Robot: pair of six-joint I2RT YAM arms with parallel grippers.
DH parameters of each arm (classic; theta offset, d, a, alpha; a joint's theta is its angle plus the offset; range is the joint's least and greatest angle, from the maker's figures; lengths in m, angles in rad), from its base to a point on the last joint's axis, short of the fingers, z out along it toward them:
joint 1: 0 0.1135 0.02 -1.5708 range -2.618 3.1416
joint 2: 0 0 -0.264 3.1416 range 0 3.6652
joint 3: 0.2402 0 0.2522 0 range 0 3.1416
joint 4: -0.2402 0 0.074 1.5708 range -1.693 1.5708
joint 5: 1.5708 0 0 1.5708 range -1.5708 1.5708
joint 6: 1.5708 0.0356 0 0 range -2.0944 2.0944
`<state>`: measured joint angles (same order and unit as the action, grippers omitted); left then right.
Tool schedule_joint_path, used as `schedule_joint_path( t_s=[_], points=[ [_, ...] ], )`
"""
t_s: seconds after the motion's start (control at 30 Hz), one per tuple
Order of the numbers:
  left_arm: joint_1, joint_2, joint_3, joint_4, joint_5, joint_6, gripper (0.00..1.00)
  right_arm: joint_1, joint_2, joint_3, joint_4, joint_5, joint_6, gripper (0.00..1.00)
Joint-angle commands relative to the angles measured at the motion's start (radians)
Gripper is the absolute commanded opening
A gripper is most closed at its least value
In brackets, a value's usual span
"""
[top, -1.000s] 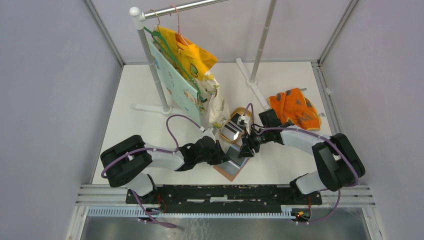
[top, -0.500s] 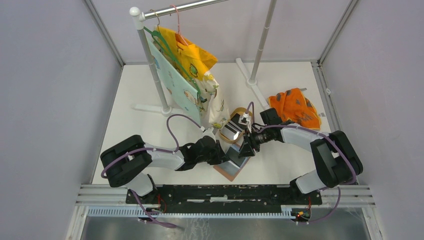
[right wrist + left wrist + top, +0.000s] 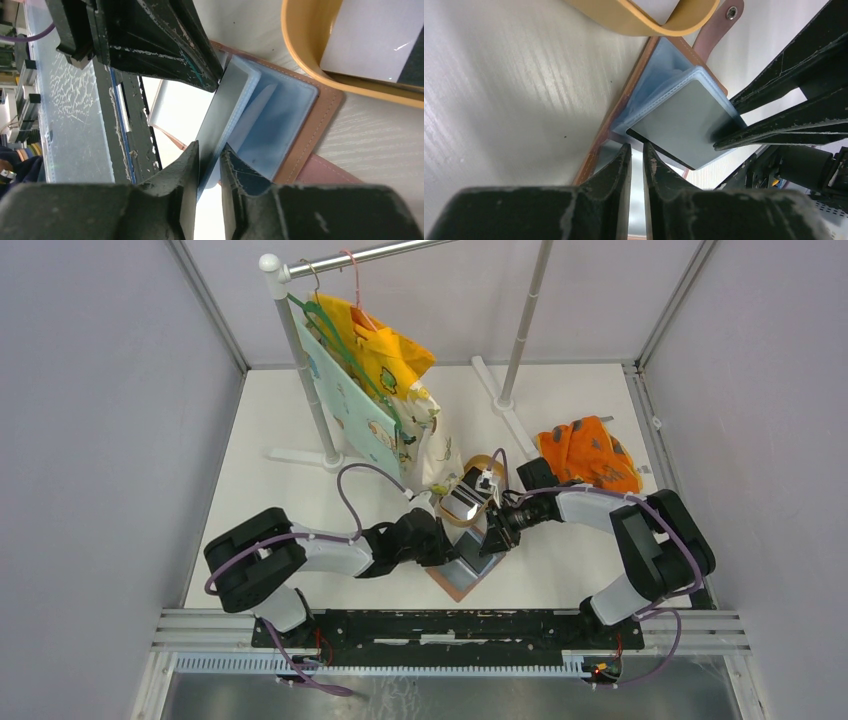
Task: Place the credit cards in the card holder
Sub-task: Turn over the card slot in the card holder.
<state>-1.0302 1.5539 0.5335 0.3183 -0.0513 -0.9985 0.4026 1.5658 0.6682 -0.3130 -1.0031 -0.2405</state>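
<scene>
The reddish-brown card holder [image 3: 458, 583] lies open near the table's front, its grey-blue pockets [image 3: 280, 125] fanned up and its strap tab [image 3: 716, 30] showing. A grey credit card [image 3: 684, 117] sits partly inside one pocket. My right gripper [image 3: 210, 150] is shut on that card's edge. Opposite it, my left gripper [image 3: 637, 150] is nearly closed, its tips resting at the middle of the card holder [image 3: 604, 135]. In the top view both grippers [image 3: 470, 540] meet over the holder. Another white credit card [image 3: 375, 40] with a dark band lies in the tan dish [image 3: 300, 50].
The tan dish [image 3: 480, 462] stands just behind the holder, touching its far edge. An orange patterned cloth [image 3: 590, 455] lies at the back right. A garment rack [image 3: 300, 370] with hung cloths stands at the back left, and its second post [image 3: 525, 320] at the back centre.
My right gripper's jaws have narrowed onto the grey card, and the right arm has shifted slightly left. The left gripper has held its place.
</scene>
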Motion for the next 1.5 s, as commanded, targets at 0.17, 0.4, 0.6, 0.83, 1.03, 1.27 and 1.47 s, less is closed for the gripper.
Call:
schedule_joint_path(
  t_s=[0.17, 0.4, 0.6, 0.83, 1.03, 1.27, 1.47],
  points=[
    [-0.002, 0.073, 0.136, -0.066, -0.06, 0.135, 0.21, -0.039, -0.026, 0.029, 0.031, 0.027, 0.025, 0.1],
    [-0.001, 0.063, 0.192, -0.074, -0.054, 0.175, 0.29, -0.108, -0.074, -0.024, 0.121, 0.054, 0.105, 0.06],
    [-0.002, 0.049, 0.175, -0.057, -0.026, 0.172, 0.29, -0.116, -0.109, -0.059, 0.187, 0.085, 0.153, 0.06],
    [-0.002, 0.019, 0.115, -0.051, -0.032, 0.152, 0.27, -0.113, -0.121, -0.079, 0.22, -0.002, 0.169, 0.18],
    [-0.001, -0.007, 0.067, -0.044, -0.047, 0.138, 0.23, -0.087, -0.118, -0.069, 0.194, -0.088, 0.128, 0.35],
    [-0.002, -0.005, 0.048, -0.033, -0.051, 0.132, 0.21, -0.05, -0.102, -0.039, 0.118, -0.197, 0.047, 0.41],
    [-0.002, -0.024, 0.037, -0.035, -0.056, 0.134, 0.21, -0.027, -0.086, -0.014, 0.052, -0.213, -0.022, 0.43]
  ],
)
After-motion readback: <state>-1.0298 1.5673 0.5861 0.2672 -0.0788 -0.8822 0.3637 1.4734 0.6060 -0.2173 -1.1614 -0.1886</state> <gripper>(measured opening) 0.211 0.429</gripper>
